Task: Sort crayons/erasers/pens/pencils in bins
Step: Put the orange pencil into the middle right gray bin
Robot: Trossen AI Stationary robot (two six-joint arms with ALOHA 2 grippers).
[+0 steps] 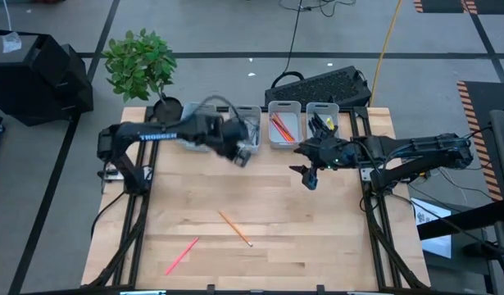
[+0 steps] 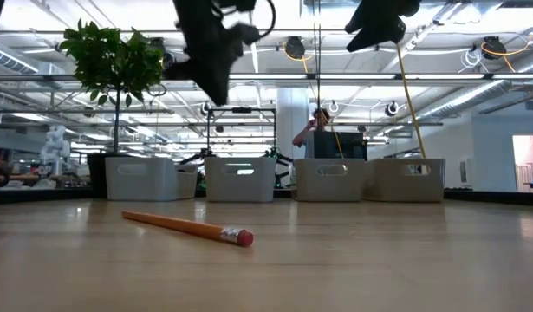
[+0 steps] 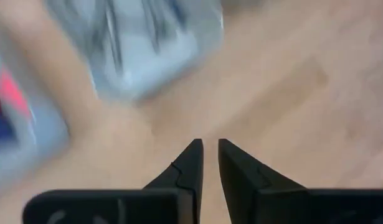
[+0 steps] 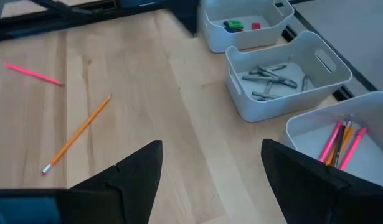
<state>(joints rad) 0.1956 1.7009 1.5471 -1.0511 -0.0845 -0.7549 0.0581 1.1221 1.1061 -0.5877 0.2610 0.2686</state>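
From above, four bins (image 1: 284, 123) line the worktop's (image 1: 252, 205) upper edge; the left tool (image 1: 239, 152) hovers by them at upper centre, the right tool (image 1: 311, 174) at centre right, while a pencil (image 1: 234, 227) and pink stick (image 1: 181, 256) lie unsorted at the lower centre. The left wrist view shows its fingers nearly together and empty, probably just after a drop. The right wrist view shows fingers wide apart and empty, erasers (image 4: 239, 25) already binned at upper right.

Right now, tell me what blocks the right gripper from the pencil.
Nothing visible. Only bare table lies between the open right gripper and the pencil; the left gripper hangs aside by the bins.
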